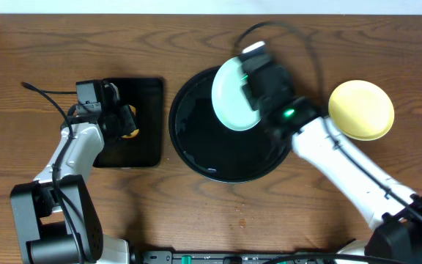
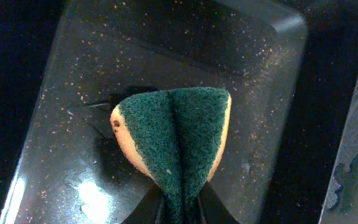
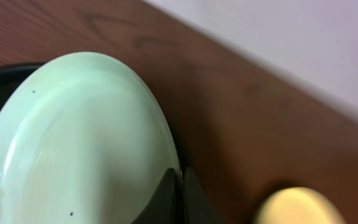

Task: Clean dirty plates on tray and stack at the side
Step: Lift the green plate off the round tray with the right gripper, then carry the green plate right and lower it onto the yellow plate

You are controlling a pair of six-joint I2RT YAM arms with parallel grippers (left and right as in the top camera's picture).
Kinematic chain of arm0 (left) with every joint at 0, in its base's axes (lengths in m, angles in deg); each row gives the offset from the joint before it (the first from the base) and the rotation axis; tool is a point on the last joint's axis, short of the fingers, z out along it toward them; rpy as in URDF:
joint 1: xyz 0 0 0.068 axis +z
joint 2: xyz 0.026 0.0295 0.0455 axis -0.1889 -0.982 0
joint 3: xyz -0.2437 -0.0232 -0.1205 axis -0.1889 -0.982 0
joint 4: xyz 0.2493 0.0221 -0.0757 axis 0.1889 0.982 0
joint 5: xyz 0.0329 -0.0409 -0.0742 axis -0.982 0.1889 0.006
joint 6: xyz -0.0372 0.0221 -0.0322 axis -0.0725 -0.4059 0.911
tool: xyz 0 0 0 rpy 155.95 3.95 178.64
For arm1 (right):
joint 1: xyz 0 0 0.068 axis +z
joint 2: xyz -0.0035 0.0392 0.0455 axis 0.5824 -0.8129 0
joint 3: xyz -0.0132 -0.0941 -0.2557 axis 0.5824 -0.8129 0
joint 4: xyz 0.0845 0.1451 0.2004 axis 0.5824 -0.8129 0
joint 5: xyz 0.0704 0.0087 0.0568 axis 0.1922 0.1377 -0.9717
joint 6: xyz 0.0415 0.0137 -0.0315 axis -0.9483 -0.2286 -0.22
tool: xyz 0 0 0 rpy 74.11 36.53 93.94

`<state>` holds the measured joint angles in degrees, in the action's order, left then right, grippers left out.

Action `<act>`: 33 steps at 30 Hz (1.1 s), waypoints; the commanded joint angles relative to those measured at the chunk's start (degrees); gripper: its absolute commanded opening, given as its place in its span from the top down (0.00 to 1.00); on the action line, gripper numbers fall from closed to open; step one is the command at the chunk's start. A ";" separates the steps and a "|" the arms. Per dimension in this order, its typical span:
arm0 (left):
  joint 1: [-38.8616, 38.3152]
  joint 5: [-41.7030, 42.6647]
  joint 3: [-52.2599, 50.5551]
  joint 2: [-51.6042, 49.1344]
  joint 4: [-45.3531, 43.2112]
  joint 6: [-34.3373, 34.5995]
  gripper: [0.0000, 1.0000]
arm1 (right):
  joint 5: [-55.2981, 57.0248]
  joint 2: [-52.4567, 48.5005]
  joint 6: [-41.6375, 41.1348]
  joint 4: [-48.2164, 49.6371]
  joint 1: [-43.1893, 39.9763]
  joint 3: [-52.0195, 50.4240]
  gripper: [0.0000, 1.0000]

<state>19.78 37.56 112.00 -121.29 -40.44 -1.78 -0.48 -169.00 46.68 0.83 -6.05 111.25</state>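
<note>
A pale mint-blue plate is held tilted over the right part of the round black tray. My right gripper is shut on its rim; in the right wrist view the jaws pinch the plate's edge, which carries small dark specks. A pale yellow plate lies on the bare wood to the right and shows blurred in the right wrist view. My left gripper is shut on a folded green-and-yellow sponge over the rectangular black tray. A third plate is not in view.
The rectangular black tray lies left of the round tray, close to its rim. Wood-grain tabletop surrounds both. A black cable loops behind my right arm. A pale wall lies past the table's far edge.
</note>
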 commanded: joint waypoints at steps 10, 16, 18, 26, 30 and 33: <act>-0.02 0.09 0.42 -0.37 -0.13 -1.14 0.85 | -29.42 -0.07 -9.60 -6.84 -35.21 0.74 0.99; -0.02 0.07 0.42 -0.37 -0.37 -1.14 0.85 | -29.44 -1.07 -6.97 -8.04 -49.37 0.74 0.99; -0.02 0.09 0.33 -0.37 -1.01 -1.14 0.85 | -29.42 -2.03 -6.56 -8.07 -52.46 0.74 0.99; -0.02 0.09 0.24 -0.37 -2.84 -1.16 0.85 | -27.45 -9.84 -5.99 -9.03 -58.14 0.74 0.99; -0.02 0.09 0.24 -0.37 -2.97 -1.16 0.85 | -27.47 -14.21 -5.97 -8.61 -58.42 0.72 0.97; -0.02 0.09 0.22 -0.37 -2.95 -1.16 0.85 | -27.87 -16.24 -5.97 -8.20 -58.40 0.74 0.66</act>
<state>19.78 37.56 112.00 -121.29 -43.10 -1.93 -27.78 -184.00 39.92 -7.76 -63.71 111.34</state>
